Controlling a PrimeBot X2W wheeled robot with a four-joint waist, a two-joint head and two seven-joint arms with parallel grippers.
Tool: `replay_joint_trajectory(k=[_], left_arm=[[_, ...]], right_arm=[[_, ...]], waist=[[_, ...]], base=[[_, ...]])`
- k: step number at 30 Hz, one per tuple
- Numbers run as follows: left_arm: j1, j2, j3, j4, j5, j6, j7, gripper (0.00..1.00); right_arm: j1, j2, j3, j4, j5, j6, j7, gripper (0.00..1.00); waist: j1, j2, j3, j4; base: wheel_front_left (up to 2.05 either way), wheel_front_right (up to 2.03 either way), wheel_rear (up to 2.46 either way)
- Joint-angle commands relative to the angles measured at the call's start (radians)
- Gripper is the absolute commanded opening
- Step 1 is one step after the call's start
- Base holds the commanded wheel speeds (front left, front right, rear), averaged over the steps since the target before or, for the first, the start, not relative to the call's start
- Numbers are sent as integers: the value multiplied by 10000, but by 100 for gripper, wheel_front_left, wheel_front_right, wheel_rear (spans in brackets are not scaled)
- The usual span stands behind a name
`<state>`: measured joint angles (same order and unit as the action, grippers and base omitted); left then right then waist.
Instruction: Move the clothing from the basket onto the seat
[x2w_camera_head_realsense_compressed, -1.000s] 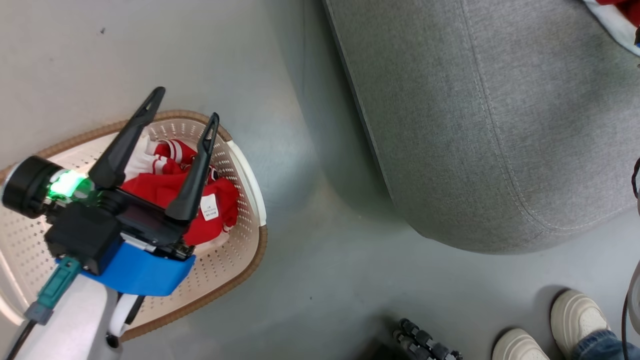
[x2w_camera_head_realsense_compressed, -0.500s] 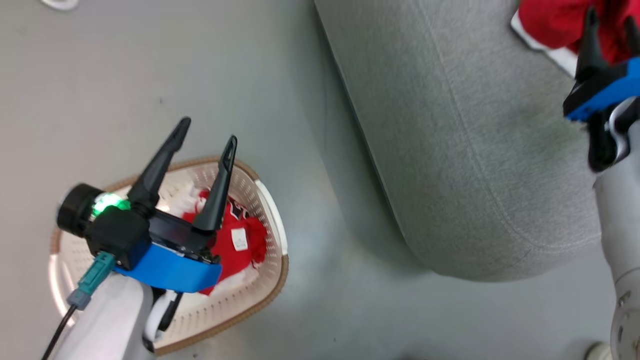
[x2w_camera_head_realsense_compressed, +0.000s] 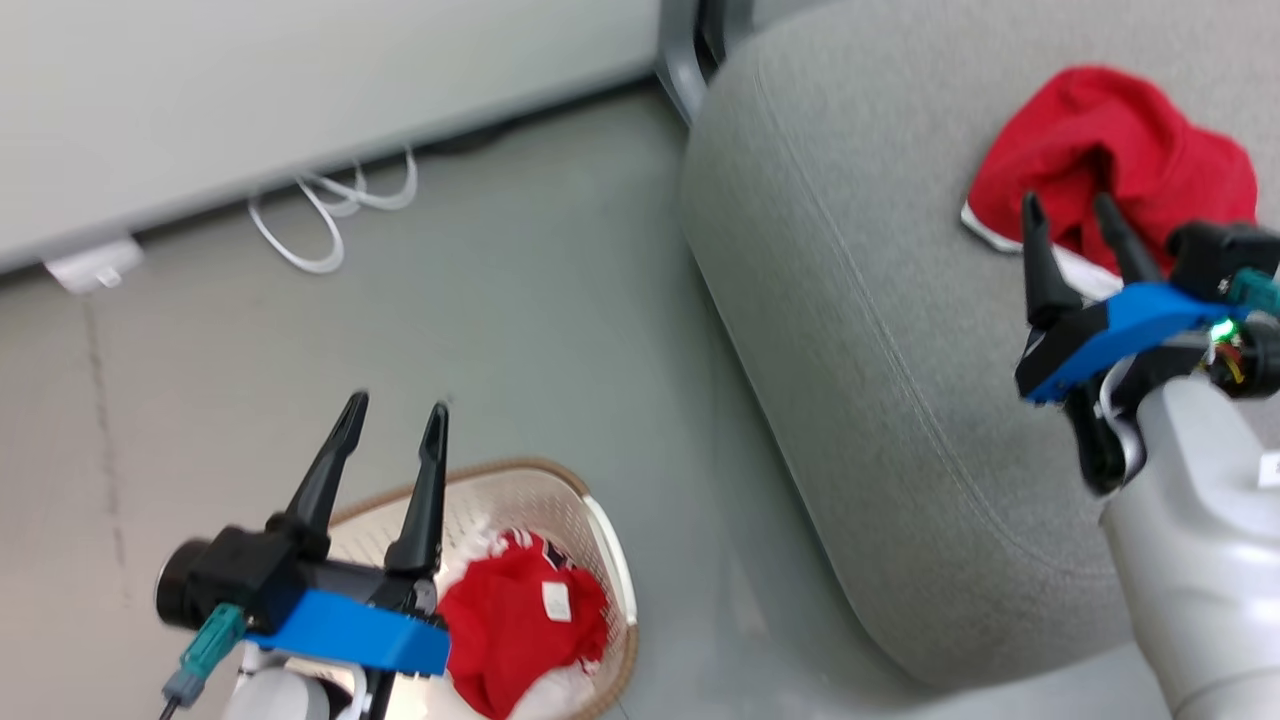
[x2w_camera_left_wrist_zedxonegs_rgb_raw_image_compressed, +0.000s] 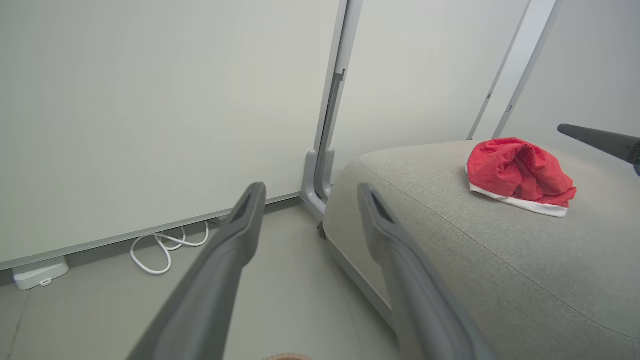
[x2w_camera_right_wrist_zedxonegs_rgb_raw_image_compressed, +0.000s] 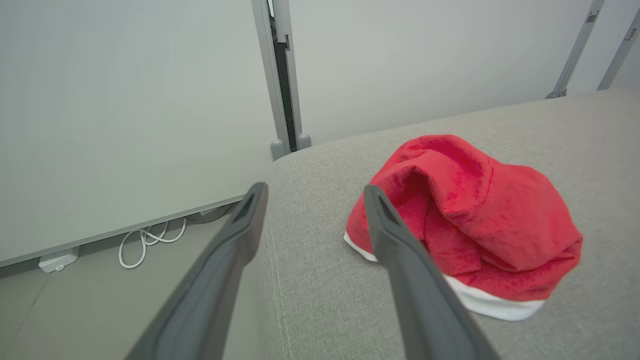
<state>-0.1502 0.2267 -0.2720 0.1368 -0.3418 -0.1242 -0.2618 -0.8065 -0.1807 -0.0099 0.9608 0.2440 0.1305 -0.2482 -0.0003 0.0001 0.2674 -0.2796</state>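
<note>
Clothing (x2w_camera_head_realsense_compressed: 520, 625), red with a white tag, lies crumpled at the right end of the basket (x2w_camera_head_realsense_compressed: 500, 470) on the floor (x2w_camera_head_realsense_compressed: 500, 300). Another red garment (x2w_camera_head_realsense_compressed: 1110, 165) with a white hem sits bunched on the seat (x2w_camera_head_realsense_compressed: 850, 300), well in from its rounded corner. My left gripper (x2w_camera_head_realsense_compressed: 396, 407) hangs above the basket's far rim and my right gripper (x2w_camera_head_realsense_compressed: 1065, 205) just beside the garment, each with fingers apart and empty.
</note>
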Motion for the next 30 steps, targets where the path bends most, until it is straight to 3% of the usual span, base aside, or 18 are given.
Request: replay_joint_trajectory(k=[1,5,10,18,30], left_arm=[[305,-91,219,63,54,-46,-44,100],[779,-337,593,153,118,-65,-37,100],[1193,-628,1027,319,223,-75,-36,100],[1544,-881,1657,731,373,-68,-37,100],[1186,-733,1897,1544,388,-74,-37,100]], right_arm=[[556,-21,284,-436,279,5,36,100],[1686,-185,903,-1711,503,5,78,100],[3276,-201,967,-3377,654,5,323,100],[5704,476,463,-5814,799,5,699,100],[7531,1018,162,-7715,-832,5,960,100]], waist=[[3,-1,-1020,497],[3,-1,-1497,838],[3,-1,-1898,1289],[3,-1,-2328,2014],[3,-1,-2534,2909]], base=[[0,0,0],[0,0,0],[0,0,0],[0,0,0],[0,0,0]])
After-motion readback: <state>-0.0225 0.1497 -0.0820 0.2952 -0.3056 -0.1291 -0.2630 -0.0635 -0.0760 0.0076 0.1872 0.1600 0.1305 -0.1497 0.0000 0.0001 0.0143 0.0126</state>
